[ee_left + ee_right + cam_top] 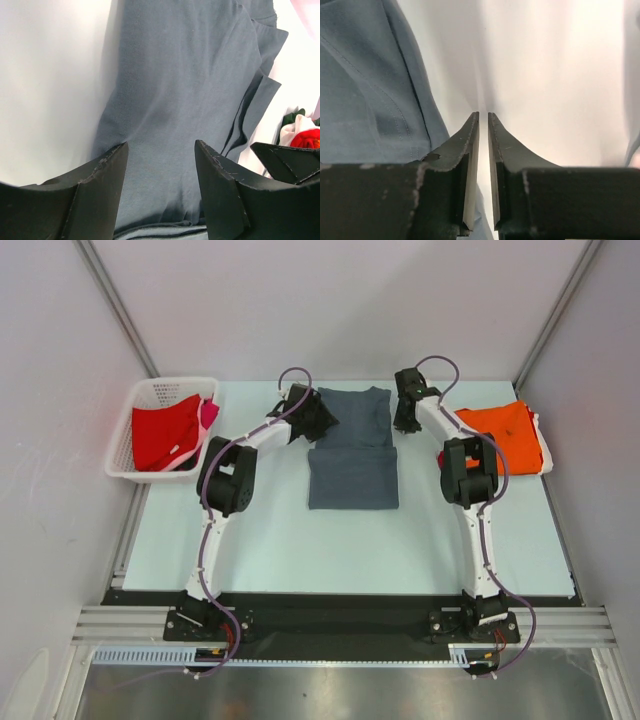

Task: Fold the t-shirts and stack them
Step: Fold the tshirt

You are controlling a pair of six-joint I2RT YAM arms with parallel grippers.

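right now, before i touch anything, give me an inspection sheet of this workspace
surface: pale table, no spills seen
job's things: grey shirt centre, partly folded; orange shirt folded, right; red shirt and pink shirt in the basket
clutter: white basket, far left
grippers: left gripper open over the grey shirt; right gripper shut, beside its edge
cables: cables run along both arms, no snag seen
surroundings: white walls, metal frame

matt grey cloth t-shirt [350, 455], white plastic basket [124, 438]
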